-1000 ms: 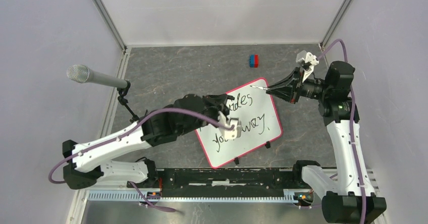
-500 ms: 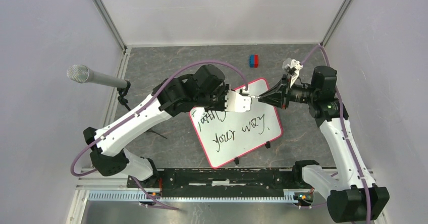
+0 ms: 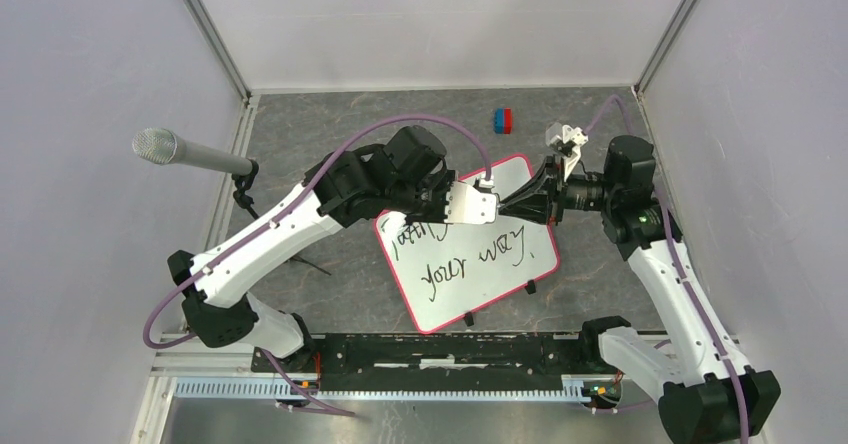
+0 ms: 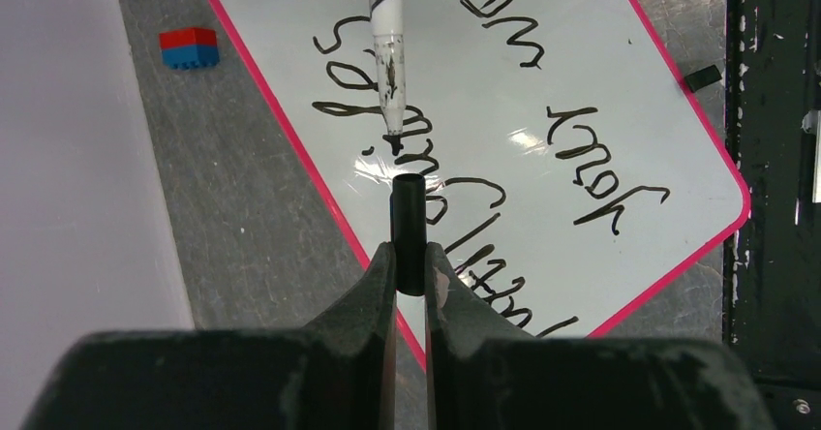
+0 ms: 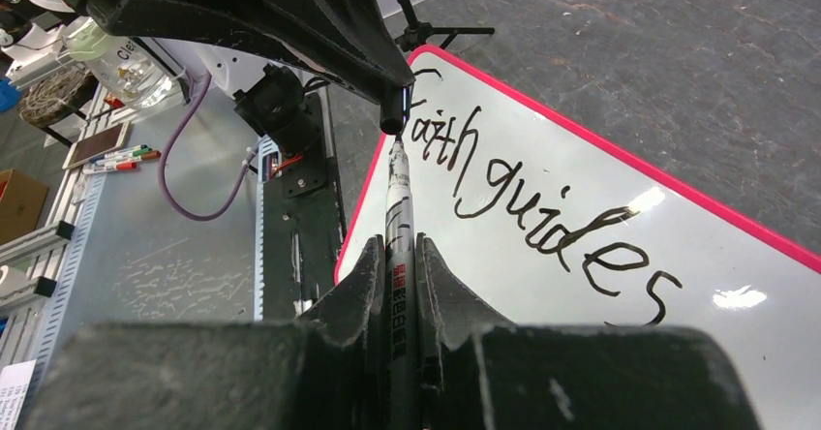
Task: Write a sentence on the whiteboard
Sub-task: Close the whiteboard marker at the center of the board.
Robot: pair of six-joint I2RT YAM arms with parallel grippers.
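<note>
The whiteboard (image 3: 500, 289) lies tilted on the dark table, pink-rimmed, and carries the sentence (image 3: 470, 262) in black marker, "Faith guides your way" in two lines. My left gripper (image 4: 409, 256) is shut on a black marker cap (image 4: 408, 227), open end pointing away. Facing it, my right gripper (image 5: 397, 251) is shut on the grey marker (image 5: 398, 207). The marker's tip (image 4: 394, 142) hovers just short of the cap's mouth, above the board's far edge. Both grippers meet over the board's upper part (image 3: 497, 204).
A red-and-blue block (image 3: 503, 120) sits on the table beyond the board. A microphone (image 3: 185, 152) on a small stand stands at the left. A black rail (image 3: 440, 349) runs along the near edge. Walls close in on three sides.
My left arm sank a little over the board's far edge. The right gripper moved left with the marker until tip and cap nearly meet.
</note>
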